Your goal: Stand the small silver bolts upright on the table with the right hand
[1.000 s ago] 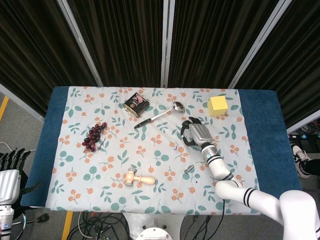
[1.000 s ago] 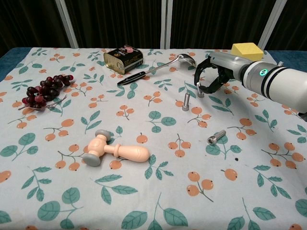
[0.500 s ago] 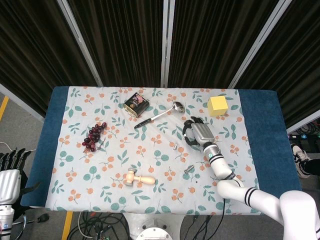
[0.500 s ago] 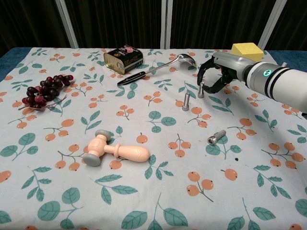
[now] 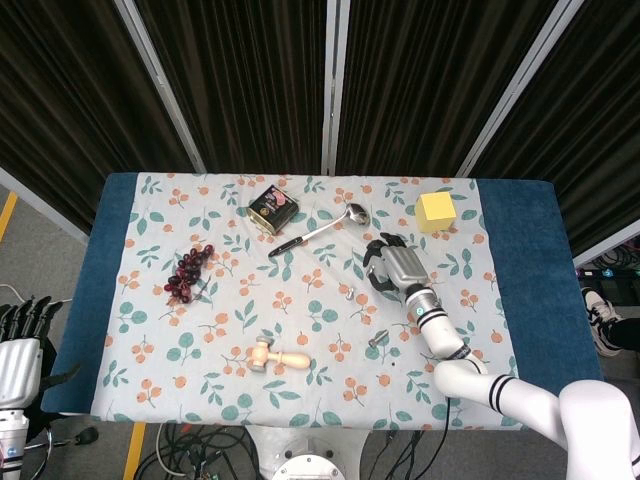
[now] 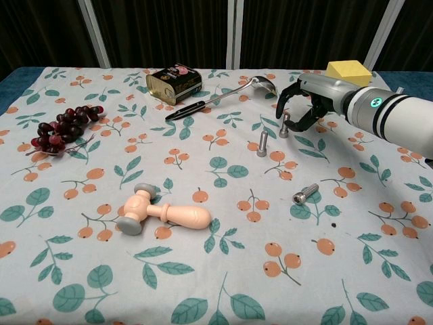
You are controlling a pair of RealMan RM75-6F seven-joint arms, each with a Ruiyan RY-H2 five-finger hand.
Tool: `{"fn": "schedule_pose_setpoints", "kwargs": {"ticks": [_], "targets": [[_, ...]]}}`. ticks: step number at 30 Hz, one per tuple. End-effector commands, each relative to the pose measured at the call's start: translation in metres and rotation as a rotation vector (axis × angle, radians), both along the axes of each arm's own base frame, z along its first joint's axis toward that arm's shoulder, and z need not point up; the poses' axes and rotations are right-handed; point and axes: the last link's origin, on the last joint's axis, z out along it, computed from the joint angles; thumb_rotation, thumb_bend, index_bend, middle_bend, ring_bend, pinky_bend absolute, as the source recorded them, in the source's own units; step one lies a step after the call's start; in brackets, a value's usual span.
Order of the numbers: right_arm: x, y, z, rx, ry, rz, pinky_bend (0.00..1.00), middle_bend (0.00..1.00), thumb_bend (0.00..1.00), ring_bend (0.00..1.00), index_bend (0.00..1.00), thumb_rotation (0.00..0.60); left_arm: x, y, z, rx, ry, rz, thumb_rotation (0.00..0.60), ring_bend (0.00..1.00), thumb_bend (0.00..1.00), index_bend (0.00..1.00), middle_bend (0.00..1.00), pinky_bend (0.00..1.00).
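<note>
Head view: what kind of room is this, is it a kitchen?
Probably not a kitchen; it looks like a robot test setup. Black curtains hang behind the table, cables lie on the floor, and a robot right hand works there.

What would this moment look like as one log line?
right hand: open around upright bolt | standing bolts: two | lying bolt: one

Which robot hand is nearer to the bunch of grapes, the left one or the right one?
Left. The left robot hand hangs off the table's left edge, nearer the grapes. The right robot hand is across the table, on the far side of the cloth.
</note>
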Motion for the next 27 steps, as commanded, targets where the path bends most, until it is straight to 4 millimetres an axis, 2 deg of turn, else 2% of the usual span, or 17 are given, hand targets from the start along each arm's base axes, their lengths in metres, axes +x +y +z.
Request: {"fn": "schedule_pose_setpoints", "kwargs": {"ticks": [1,5,8,12,16,22,27], "targets": [[0.001,0.001,0.002,-0.007,0.004,0.014,0.00,0.20,0.35,0.00,0.41,0.600,0.000,0.000,0.000,0.000,0.000,0.000,0.600,0.00,0.00,0.13,0.07,0.00],[0.003,0.005,0.014,-0.055,0.021,0.071,0.00,0.19,0.35,0.00,0.34,0.600,0.000,0.000,0.001,0.002,-0.001,0.000,0.600,0.00,0.00,0.13,0.07,0.00],[0.002,0.014,0.033,-0.108,0.037,0.136,0.00,0.19,0.35,0.00,0.33,0.600,0.001,0.000,0.001,0.002,0.000,-0.004,0.600,0.00,0.00,0.13,0.07,0.00],[-0.003,0.041,0.059,-0.160,0.060,0.238,0.00,0.19,0.35,0.00,0.33,0.600,0.002,0.000,0.002,0.006,0.003,-0.010,0.600,0.00,0.00,0.13,0.07,0.00],[-0.015,0.073,0.070,-0.125,0.100,0.303,0.00,0.20,0.31,0.00,0.38,0.600,0.005,0.000,0.003,0.008,0.009,-0.018,0.600,0.00,0.00,0.13,0.07,0.00],[-0.034,0.108,0.062,-0.047,0.188,0.357,0.00,0.21,0.30,0.00,0.41,0.600,0.009,-0.003,0.003,0.008,0.011,-0.026,0.600,0.00,0.00,0.13,0.07,0.00],[-0.042,0.117,0.046,-0.013,0.222,0.354,0.00,0.21,0.30,0.00,0.41,0.600,0.009,-0.006,0.004,0.010,0.009,-0.026,0.600,0.00,0.00,0.13,0.07,0.00]]}}
